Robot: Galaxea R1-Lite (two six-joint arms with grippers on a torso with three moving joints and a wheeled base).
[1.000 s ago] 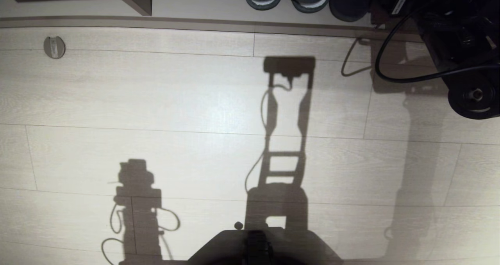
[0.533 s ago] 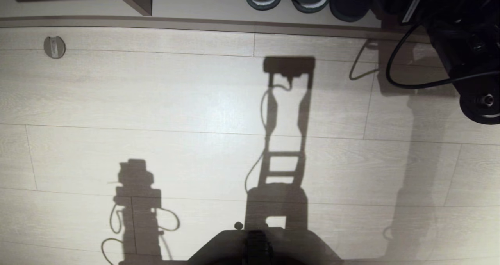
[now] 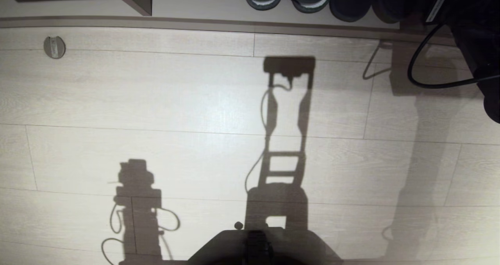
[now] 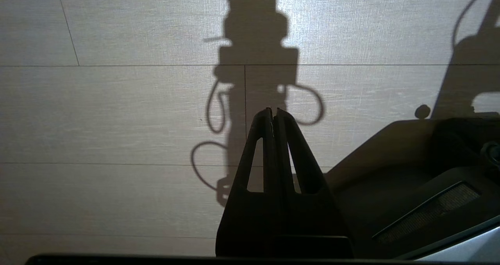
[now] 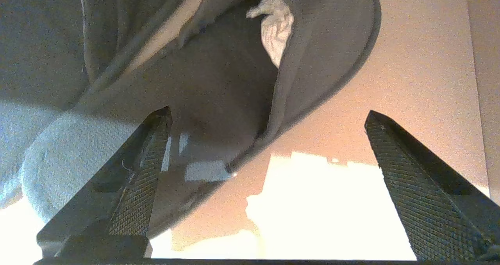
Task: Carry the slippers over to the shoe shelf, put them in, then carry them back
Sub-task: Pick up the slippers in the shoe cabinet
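Only the right wrist view shows the right end effector spread beside the slippers.

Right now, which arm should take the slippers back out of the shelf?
Right. The right gripper is open at the slippers in the shoe shelf. The left gripper is shut over bare floor by the base, far from the shelf.

My right end effector: slippers block one finger's side; bare shelf floor free by the other.
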